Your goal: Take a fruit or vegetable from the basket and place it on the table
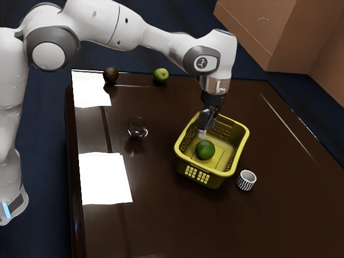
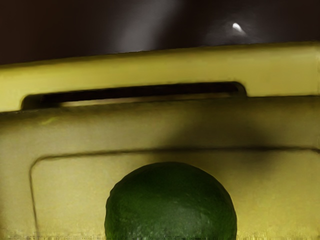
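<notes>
Exterior view: green fruit (image 1: 205,150) inside yellow basket (image 1: 217,181) | fingers (image 1: 202,133) near it, parted or closed: cannot tell | best centred over the fruit, spread wide, lowered straight, clear of the walls | counter (image 1: 161,215) beneath basket

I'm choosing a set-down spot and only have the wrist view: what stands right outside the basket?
Observer: A striped cup stands close by the basket, off its corner toward the exterior view's right.
Operator: And toward the exterior view's left?
Observer: A clear glass, with bare table between it and the basket.
Operator: Where's the gripper against the green fruit?
Observer: In the exterior view, the gripper hangs pointing down, near the green fruit.
</notes>
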`<state>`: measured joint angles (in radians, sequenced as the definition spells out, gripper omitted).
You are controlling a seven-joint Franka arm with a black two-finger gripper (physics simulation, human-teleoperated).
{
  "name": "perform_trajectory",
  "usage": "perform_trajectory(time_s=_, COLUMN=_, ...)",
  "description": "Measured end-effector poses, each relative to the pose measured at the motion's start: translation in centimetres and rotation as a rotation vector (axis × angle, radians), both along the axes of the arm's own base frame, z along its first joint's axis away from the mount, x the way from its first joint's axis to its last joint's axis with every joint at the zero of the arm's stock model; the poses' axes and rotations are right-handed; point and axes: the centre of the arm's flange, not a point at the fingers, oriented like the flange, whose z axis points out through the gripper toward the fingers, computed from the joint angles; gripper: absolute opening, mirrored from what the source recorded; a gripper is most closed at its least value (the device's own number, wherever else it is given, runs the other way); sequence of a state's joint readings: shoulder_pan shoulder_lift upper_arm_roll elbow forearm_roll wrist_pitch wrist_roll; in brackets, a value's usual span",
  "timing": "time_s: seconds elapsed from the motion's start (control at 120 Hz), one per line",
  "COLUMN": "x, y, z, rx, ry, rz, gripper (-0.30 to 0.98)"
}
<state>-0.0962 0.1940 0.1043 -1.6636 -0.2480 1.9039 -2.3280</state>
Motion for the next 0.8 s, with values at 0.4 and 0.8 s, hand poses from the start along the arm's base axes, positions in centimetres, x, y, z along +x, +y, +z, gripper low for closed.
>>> perform_trajectory(time_s=0.4, x=-2.1, y=-1.5, z=-1.9, rx=-0.042, ry=-0.008, rz=0.043, gripper=0.69)
perform_trajectory(time_s=0.8, x=-2.3, y=0.5, z=-2.6, rx=-0.053, ry=-0.007, rz=0.106, gripper=0.69)
